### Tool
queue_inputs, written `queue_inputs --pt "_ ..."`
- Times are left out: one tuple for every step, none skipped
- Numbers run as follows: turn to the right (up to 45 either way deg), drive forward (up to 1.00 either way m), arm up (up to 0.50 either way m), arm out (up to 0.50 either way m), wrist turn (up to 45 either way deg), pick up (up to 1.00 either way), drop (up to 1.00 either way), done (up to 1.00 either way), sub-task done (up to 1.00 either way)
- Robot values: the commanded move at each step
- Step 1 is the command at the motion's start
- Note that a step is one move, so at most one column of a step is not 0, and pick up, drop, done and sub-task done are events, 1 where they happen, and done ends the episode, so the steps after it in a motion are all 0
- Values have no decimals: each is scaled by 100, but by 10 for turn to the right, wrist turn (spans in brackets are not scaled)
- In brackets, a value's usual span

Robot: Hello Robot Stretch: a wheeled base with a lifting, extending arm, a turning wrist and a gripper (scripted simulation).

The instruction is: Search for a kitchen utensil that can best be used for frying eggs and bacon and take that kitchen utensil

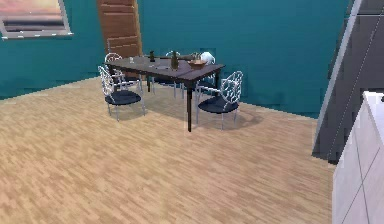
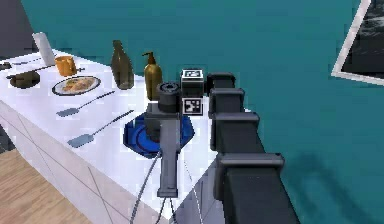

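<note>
Dark square arm [image 2: 245, 150] reaches over white counter [image 2: 30, 102]. Gripper [image 2: 160, 200] shows against blue round dish [image 2: 135, 140], so cannot tell whether fingers grasp anything. Beyond: grey flat spatula [image 2: 88, 103], tan plate of food [image 2: 75, 85], brown glass bottle [image 2: 121, 65]. At counter's far left end: dark low round pan-like shape [image 2: 22, 77], likely the frying pan. It lies well apart from fingers, leftward along counter; handle axis unclear. Base probably must shift that way. Across room: dark wooden dining table [image 1: 165, 68].

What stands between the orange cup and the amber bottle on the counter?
A taller dark brown bottle stands between the orange cup and the amber bottle, in the arm side view.
</note>
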Motion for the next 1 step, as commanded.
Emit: queue_inputs --pt "0 0 0 0 450 0 0 0 0"
